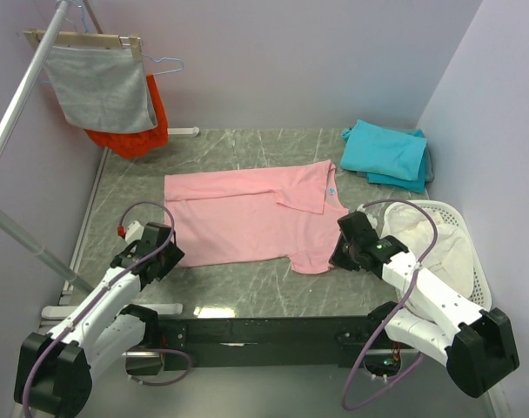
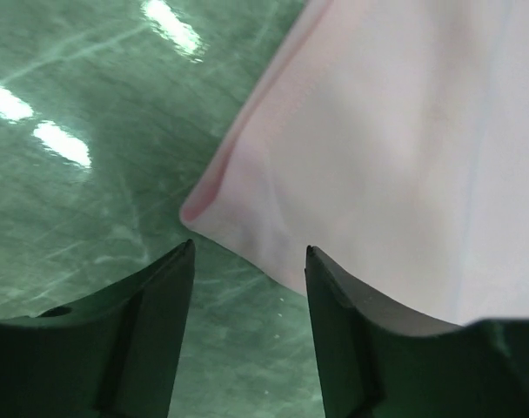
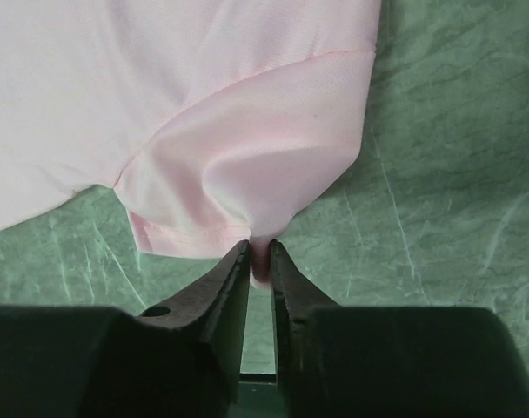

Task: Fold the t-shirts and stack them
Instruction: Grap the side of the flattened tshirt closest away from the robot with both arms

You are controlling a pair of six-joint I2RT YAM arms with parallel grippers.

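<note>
A light pink t-shirt (image 1: pixel 247 218) lies spread on the green marble table, its far sleeve folded over the body. My right gripper (image 3: pixel 260 252) is shut on the hem of the near sleeve (image 3: pixel 247 165), pinching a fold of pink cloth; in the top view it (image 1: pixel 337 254) sits at the shirt's near right corner. My left gripper (image 2: pixel 250 252) is open just off the shirt's bottom corner (image 2: pixel 195 212), holding nothing; in the top view it (image 1: pixel 170 251) is at the shirt's near left corner. Folded teal t-shirts (image 1: pixel 386 154) lie at the back right.
A white laundry basket (image 1: pixel 456 235) stands at the right behind my right arm. A grey cloth (image 1: pixel 99 87) and an orange-red garment (image 1: pixel 143 131) hang from a rack at the back left. A slanted metal pole (image 1: pixel 25 83) runs along the left side.
</note>
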